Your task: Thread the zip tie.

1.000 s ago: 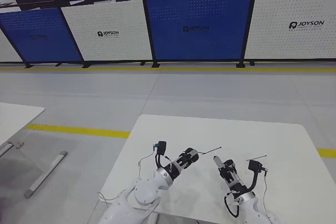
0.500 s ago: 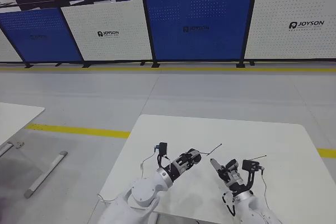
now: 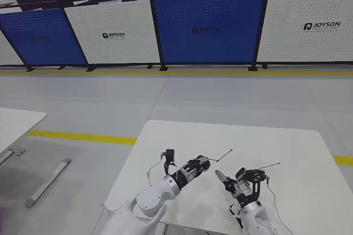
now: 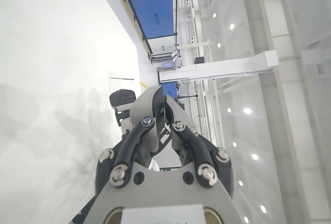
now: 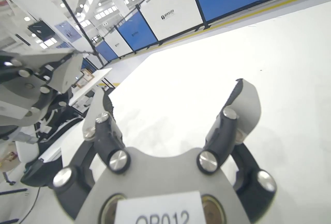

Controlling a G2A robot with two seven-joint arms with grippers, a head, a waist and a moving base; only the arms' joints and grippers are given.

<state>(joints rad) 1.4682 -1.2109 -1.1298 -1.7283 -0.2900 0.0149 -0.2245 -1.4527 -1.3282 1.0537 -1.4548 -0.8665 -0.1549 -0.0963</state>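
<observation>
Two zip ties are here. The left gripper [image 3: 206, 160] is pinched tight on the held zip tie [image 3: 222, 155], which sticks out far and right over the white table [image 3: 282, 138]. The right gripper [image 5: 172, 89] is spread wide with nothing in it, and the loose zip tie [image 3: 270, 166] lies just to its right.

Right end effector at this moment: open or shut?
Open. In the right wrist view the right end effector has its fingers spread wide apart, with bare table between them.

Bright ceiling lights [image 4: 247, 110]; table [image 5: 207, 67] likely overexposed; faint shadows; wrist views bent at edges.
</observation>
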